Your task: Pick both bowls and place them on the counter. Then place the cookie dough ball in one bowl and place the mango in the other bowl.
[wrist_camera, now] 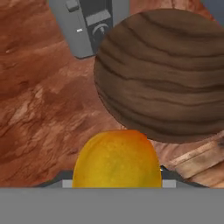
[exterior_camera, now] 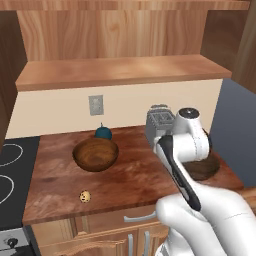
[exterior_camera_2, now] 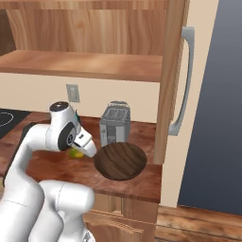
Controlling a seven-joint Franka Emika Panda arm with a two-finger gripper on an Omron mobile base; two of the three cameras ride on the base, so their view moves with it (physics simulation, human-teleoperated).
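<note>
- My pincer (wrist_camera: 116, 181) was closed on the mango (wrist_camera: 116, 159), a smooth oval fruit, yellow with an orange blush; in the hand view it sat between my finger tips, above the counter (wrist_camera: 39, 109) and just beside the dark bowl.
- In the right base view a sliver of the mango (exterior_camera_2: 75, 153) showed under my wrist, over the counter (exterior_camera_2: 142, 182) left of the dark bowl.
- Two wooden bowls stood on the counter (exterior_camera: 55, 175): the deeper reddish-brown bowl (exterior_camera: 95, 154) toward the back edge, left of my arm, and the wide, shallow dark bowl (exterior_camera_2: 120, 160) near the right front corner, its grain in curved bands.
- The dark bowl (wrist_camera: 164, 74) was empty as far as I could see, and in the left base view my arm hid most of it (exterior_camera: 207, 167).
- One grey metal toaster (exterior_camera_2: 115, 124) stood at the back, right behind the dark bowl; it was boxy, with slots on top.
- One dark teal round thing with a stem (exterior_camera: 103, 132) sat just behind the reddish-brown bowl.
- One tiny speckled tan cookie dough ball (exterior_camera: 85, 196) lay near the front edge, toward the left corner, well apart from both bowls.
- The counter was mottled reddish-brown wood grain; a black cooktop (exterior_camera: 12, 165) adjoined its left edge.
</note>
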